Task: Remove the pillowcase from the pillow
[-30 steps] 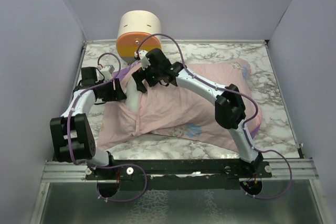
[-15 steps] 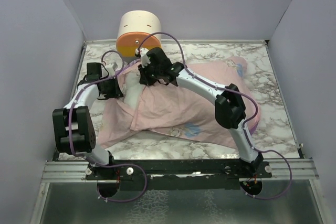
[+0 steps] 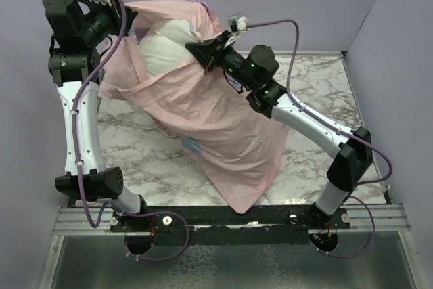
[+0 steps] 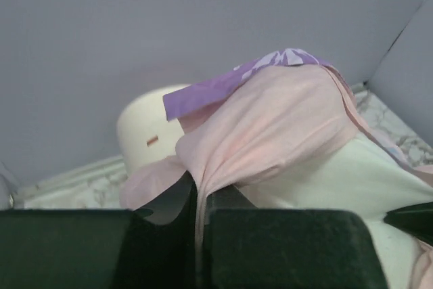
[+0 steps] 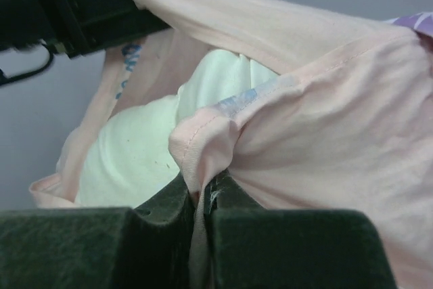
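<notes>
The pale pink pillowcase [image 3: 223,123] hangs in the air, its open end up and its lower end trailing down to the table's front. The off-white pillow [image 3: 164,44] shows inside the opening. High at the left, my left gripper [image 3: 127,13] is shut on the opening's hem. My right gripper [image 3: 201,49] is shut on the opposite edge. In the left wrist view, pink pillowcase [image 4: 270,120] fabric is pinched in the left gripper [image 4: 199,191], with the pillow [image 4: 325,181] beside it. In the right wrist view the right gripper [image 5: 205,191] pinches a stitched pillowcase [image 5: 325,120] fold over the pillow [image 5: 135,147].
Under the hanging fabric lies a marble table [image 3: 318,86], boxed in by purple walls. A cream round drawer unit [image 4: 143,133] stands behind the fabric at the back. A metal rail [image 3: 230,216] runs along the near edge.
Both grippers have shut on the pillowcase's open edge and risen from the table, lifting the pillowcase with the pillow inside. The drawer unit is now hidden in the top view.
</notes>
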`<state>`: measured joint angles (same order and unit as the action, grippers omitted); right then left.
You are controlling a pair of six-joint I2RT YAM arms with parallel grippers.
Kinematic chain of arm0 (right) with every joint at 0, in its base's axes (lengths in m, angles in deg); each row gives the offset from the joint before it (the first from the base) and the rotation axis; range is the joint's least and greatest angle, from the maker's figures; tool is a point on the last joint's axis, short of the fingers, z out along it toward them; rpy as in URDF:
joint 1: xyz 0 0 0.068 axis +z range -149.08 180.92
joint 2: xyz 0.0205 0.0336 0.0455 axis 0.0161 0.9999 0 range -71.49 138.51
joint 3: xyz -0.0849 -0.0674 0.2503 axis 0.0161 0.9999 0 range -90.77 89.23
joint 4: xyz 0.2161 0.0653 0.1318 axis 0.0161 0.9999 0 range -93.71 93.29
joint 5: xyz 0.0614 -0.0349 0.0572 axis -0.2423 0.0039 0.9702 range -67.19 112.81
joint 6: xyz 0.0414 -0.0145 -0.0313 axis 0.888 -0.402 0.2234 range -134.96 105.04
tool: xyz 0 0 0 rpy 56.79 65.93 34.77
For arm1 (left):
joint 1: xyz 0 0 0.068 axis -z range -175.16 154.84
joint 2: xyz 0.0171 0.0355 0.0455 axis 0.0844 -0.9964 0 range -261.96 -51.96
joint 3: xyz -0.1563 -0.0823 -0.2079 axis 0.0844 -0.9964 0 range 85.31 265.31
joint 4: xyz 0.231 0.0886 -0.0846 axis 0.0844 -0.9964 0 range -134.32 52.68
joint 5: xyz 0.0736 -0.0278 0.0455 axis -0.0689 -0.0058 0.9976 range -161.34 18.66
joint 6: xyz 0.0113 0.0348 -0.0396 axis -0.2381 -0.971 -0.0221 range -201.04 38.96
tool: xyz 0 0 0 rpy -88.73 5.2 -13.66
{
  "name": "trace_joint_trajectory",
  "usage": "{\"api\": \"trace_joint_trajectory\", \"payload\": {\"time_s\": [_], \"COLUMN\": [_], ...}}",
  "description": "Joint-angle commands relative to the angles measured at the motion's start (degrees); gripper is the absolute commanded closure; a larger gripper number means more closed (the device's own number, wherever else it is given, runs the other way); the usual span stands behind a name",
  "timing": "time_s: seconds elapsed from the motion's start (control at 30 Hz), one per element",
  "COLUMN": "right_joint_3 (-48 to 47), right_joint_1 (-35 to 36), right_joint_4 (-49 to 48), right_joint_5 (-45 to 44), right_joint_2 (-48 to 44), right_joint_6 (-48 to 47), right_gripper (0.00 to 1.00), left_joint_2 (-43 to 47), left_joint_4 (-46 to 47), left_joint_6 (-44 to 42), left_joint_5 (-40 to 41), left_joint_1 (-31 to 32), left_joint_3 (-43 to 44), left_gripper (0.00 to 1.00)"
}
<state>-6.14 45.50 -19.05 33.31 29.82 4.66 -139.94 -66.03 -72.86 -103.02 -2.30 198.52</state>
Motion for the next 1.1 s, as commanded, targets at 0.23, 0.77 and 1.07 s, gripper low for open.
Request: {"api": "trace_joint_trajectory", "payload": {"time_s": [0.23, 0.77, 1.07], "right_joint_3": [7.2, 50.0, 56.6], "right_joint_1": [0.9, 0.8, 0.9], "right_joint_4": [-38.4, -40.4, -33.0], "right_joint_5": [-9.6, -9.9, -8.7], "right_joint_2": [-8.0, -34.1, -43.7], "right_joint_6": [2.6, -2.6, -2.7], "right_gripper": [0.99, 0.99, 0.99], "left_joint_2": [-0.2, 2.5, -1.9], "left_joint_4": [10.8, 2.5, -1.4], "left_joint_6": [-0.3, 13.4, 16.0], "left_joint_5": [7.9, -9.9, -23.0], "left_joint_1": [-0.5, 6.4, 15.4], "left_joint_3": [21.2, 0.2, -7.6], "left_gripper": [1.00, 1.00, 0.69]}}
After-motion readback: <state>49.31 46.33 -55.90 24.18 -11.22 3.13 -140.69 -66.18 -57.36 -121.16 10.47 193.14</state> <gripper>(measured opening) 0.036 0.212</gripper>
